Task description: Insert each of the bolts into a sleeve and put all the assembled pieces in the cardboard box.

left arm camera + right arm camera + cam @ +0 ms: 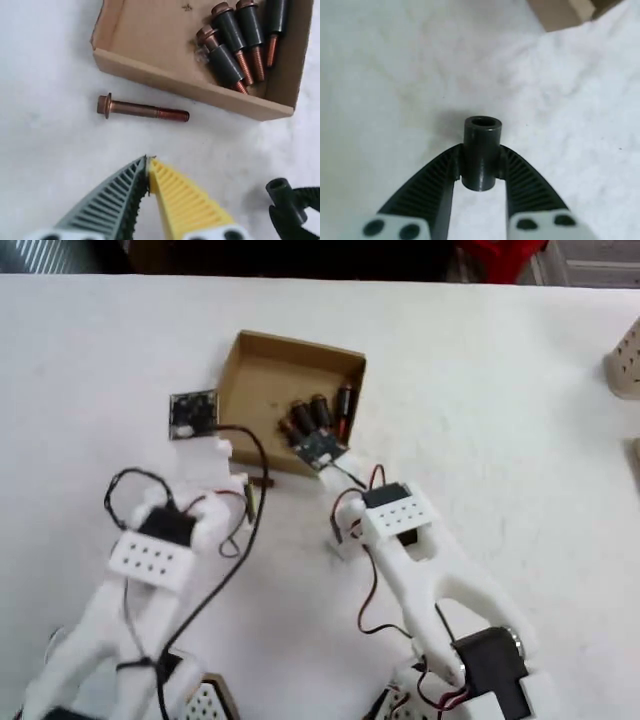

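Left pincer (149, 162) with tips together, right pincer (481, 159) tight around sleeve (482, 134)

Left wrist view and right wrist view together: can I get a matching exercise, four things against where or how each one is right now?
Things:
1. bare bolt
2. black sleeve
3. assembled pieces
4. left pincer

States:
A. inside the cardboard box
B. shut, holding nothing
C. lying on the table just outside the box wall
D. gripped in the right pincer

Pairs: 1-C, 2-D, 3-A, 4-B.
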`<state>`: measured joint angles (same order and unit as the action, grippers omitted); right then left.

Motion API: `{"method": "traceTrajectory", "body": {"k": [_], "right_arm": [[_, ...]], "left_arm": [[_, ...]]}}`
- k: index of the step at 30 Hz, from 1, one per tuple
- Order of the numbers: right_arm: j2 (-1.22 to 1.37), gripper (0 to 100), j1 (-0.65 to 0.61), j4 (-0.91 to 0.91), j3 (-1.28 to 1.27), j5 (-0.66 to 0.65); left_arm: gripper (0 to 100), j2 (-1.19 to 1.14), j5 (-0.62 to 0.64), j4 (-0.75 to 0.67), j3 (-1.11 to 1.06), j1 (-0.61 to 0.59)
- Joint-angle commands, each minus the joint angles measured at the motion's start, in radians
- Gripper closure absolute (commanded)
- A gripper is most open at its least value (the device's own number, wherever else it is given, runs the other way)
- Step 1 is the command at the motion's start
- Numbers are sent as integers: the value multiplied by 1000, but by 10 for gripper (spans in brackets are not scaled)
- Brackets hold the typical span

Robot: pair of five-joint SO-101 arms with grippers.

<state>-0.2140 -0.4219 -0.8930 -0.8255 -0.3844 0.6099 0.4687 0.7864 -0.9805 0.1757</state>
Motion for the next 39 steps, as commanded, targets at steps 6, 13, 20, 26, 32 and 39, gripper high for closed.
{"method": "traceTrajectory", "body": {"k": [6,13,20,26,32,39], "right_arm": [[-44,981,19,13,3,-3],[-44,981,19,13,3,-3],[-45,981,19,13,3,-3],[-44,981,19,13,3,-3],[-45,981,19,13,3,-3],[-39,981,18,13,3,-3]], "left_arm": [[976,-357,97,-101,255,12],[953,-598,141,-110,428,-2],[954,-780,138,-107,569,-54],[954,-822,135,-104,578,-41],[954,-826,-29,40,577,25],[955,-823,-150,173,577,42]]}}
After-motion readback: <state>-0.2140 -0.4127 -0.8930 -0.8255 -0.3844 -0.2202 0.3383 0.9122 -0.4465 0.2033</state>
